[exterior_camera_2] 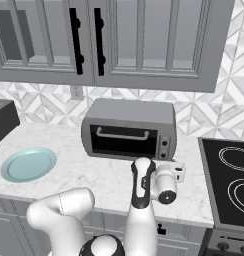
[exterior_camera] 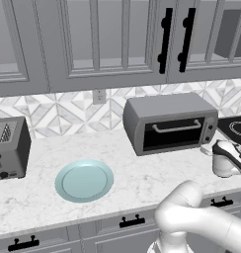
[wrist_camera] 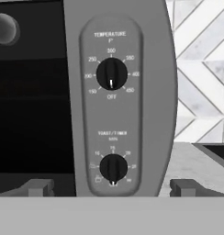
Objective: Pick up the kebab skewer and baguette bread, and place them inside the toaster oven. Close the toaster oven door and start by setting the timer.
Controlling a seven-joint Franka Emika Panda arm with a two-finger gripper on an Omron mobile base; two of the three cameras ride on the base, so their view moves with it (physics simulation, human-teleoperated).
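Left base view: at the far left of the marble counter (exterior_camera: 142, 173) a grey slot toaster (exterior_camera: 10, 148) is seen, and right of it a pale blue plate (exterior_camera: 84, 180) lies bare. Further right, the toaster oven (exterior_camera: 169, 122) is set against the tiled backsplash, and the toaster oven door (exterior_camera: 176, 131) is shut, its silver bar handle (exterior_camera: 176, 127) across the top of the glass. At the right edge, the stovetop (exterior_camera: 236, 127) is partly seen.

In the hand view, the control panel (wrist_camera: 111, 105) is faced squarely: the temperature knob (wrist_camera: 111, 74) is above, the timer knob (wrist_camera: 113, 167) below. The gripper (wrist_camera: 113, 187) is spread wide and holds nothing; its fingertips (wrist_camera: 39, 187) are seen on either side of the timer knob, just short of the panel.
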